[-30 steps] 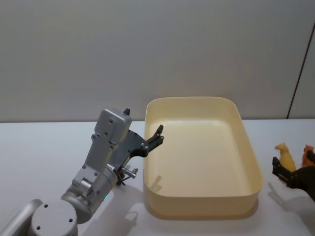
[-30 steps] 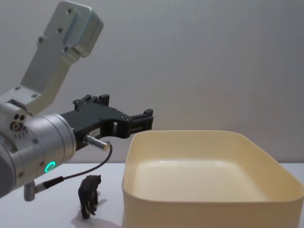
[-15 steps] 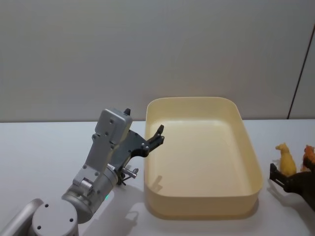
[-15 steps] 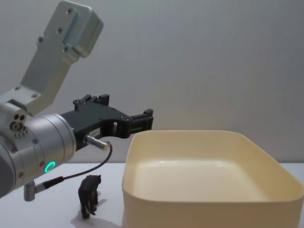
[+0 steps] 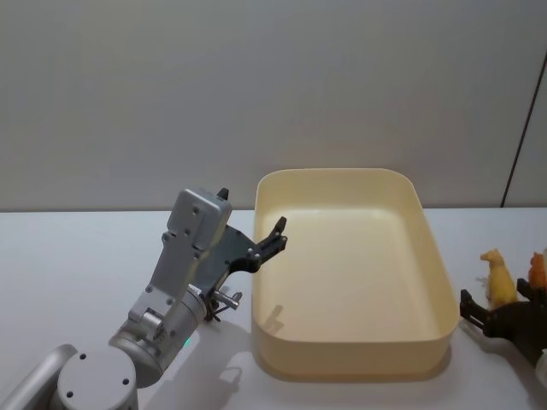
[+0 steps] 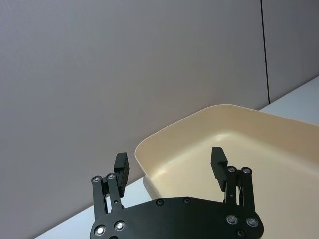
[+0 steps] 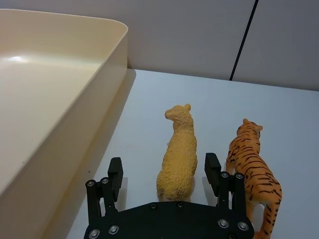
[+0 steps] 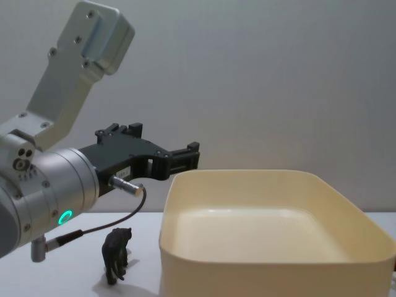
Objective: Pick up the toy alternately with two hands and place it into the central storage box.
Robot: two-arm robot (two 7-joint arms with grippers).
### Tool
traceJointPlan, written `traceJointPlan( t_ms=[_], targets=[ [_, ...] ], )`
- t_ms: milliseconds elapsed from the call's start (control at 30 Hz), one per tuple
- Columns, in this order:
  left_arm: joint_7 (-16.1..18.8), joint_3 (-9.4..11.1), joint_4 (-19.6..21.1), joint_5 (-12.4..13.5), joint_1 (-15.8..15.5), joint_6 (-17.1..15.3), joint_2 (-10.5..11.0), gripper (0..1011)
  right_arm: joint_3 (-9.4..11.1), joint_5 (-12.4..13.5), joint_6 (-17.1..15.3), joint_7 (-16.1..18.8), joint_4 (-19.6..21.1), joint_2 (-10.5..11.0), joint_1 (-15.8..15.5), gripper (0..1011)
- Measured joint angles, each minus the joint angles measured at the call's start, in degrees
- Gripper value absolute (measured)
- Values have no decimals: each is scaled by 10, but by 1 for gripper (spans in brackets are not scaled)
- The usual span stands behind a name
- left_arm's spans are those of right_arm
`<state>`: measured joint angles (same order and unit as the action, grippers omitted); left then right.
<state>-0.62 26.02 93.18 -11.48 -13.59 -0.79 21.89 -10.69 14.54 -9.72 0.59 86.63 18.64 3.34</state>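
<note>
I am holding my left tool point(image 6: 169, 159) released, its fingers spread wide, raised over the bench point(image 5: 85, 256) just beside the left wall of the cream-yellow storage box point(image 5: 350, 357), which is sitting in the middle of the bench. Below that arm a small dark animal figure point(image 8: 116, 253) is standing on the bench near the box's left wall; it is too dark for me to tell what animal it is. My right tool point(image 7: 163, 164) is also released, low on the bench to the right of the box, its fingers reaching along either side of a yellow woolly toy point(image 7: 179, 149), whose hindquarters the tool's body is hiding. I cannot tell whether the fingers are touching it. A striped tiger toy point(image 7: 251, 167) is standing just beside it on the side away from the box, and the head view's right edge is cutting it off.
</note>
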Motion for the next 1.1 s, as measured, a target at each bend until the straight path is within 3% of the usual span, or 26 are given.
traceJointPlan(
  t_ms=[167, 333, 700, 900, 1100],
  targets=[
    [0, 0, 0, 0, 0, 0, 0, 1002, -1, -5, -2, 1, -7, -3, 4, 996],
    [0, 0, 0, 0, 0, 0, 0, 1002, -3, -8, -4, 1, -11, -5, 7, 902],
    [0, 0, 0, 0, 0, 0, 0, 1002, -4, -11, -5, 2, -16, -7, 11, 584],
    [0, 0, 0, 0, 0, 0, 0, 1002, -4, -12, -5, 2, -17, -8, 11, 358],
    [0, 0, 0, 0, 0, 0, 0, 1001, -3, -13, 2, -1, -14, -8, 11, 303]
  ],
)
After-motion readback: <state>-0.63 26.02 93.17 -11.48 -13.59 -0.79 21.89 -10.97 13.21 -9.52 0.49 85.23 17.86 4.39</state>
